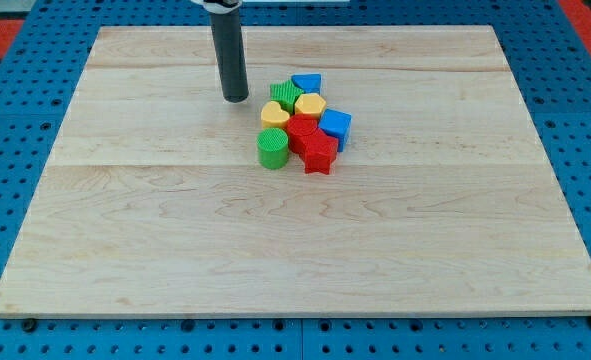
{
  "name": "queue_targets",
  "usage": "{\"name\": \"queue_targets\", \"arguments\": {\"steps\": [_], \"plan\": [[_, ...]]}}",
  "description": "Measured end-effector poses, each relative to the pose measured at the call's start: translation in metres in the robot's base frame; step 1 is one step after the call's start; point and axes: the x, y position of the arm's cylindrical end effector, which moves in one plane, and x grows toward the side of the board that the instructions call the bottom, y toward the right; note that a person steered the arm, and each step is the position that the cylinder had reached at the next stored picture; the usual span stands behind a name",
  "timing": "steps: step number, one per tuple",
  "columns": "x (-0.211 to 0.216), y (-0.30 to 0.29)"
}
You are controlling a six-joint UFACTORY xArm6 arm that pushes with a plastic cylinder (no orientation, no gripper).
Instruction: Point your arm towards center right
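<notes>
Our tip (235, 98) rests left of the block cluster (304, 122); the desk's (155, 230) centre right lies beyond it, rightward. The end effector is a bare rod, nothing to open.

My tip (235, 98) is the lower end of a straight dark grey rod that stands upright, resting on the wooden board (175, 250). It sits in the board's upper half, a little to the view's left of the board's middle, well apart from the board's right edge and near its top edge.
</notes>
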Motion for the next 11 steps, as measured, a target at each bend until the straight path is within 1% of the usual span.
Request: {"name": "queue_targets", "arguments": {"steps": [1, 2, 3, 4, 5, 6, 7, 9, 11], "plan": [[0.066, 0.0], [0.114, 0.0], [0.115, 0.0], [0.144, 0.01], [0.126, 0.009], [0.121, -0.016], [0.121, -0.022], [0.126, 0.01], [0.13, 0.016]]}}
